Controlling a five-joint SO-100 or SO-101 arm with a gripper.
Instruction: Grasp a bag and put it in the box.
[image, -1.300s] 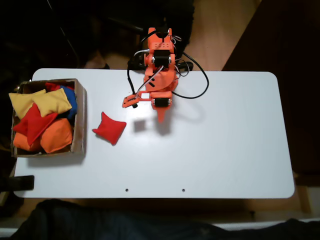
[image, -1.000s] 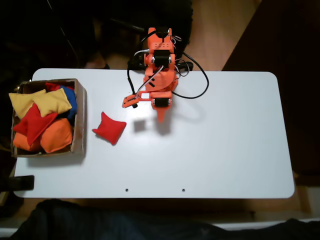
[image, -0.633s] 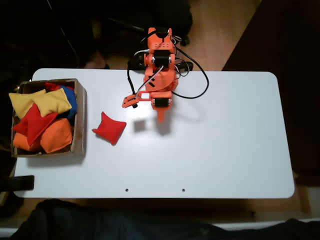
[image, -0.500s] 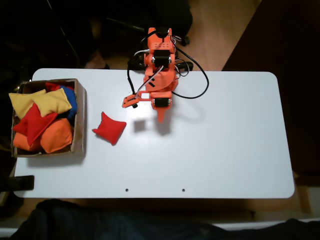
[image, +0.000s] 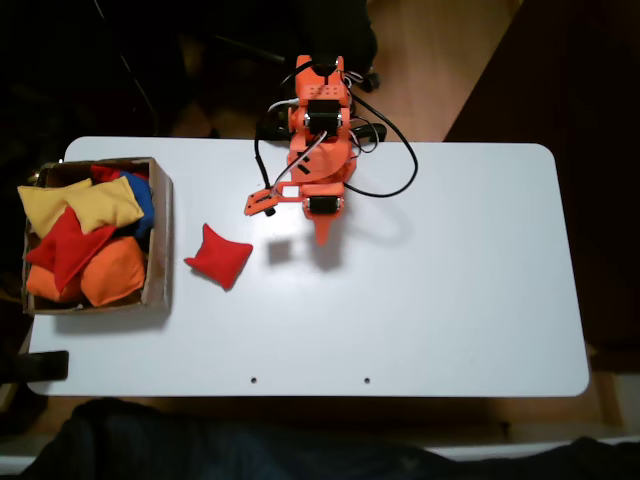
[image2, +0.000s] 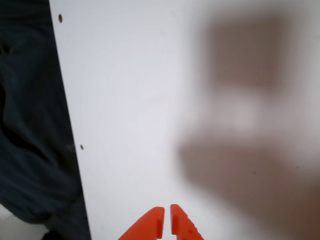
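Observation:
A red bag (image: 219, 257) lies flat on the white table (image: 450, 290), just right of the box (image: 158, 250) in the fixed view. The brown box stands at the table's left end and holds yellow, orange, red and blue beanbags. The orange arm is folded up at the table's far edge, its gripper (image: 323, 237) pointing down at the table, well to the right of the bag. In the wrist view the gripper (image2: 165, 222) has its two orange fingertips nearly touching, with nothing between them, above bare table.
A black cable (image: 395, 170) loops above the table beside the arm's base. Dark cloth (image2: 30, 130) lies beyond the table's front edge in the wrist view. Two small holes (image: 253, 380) mark the table near that edge.

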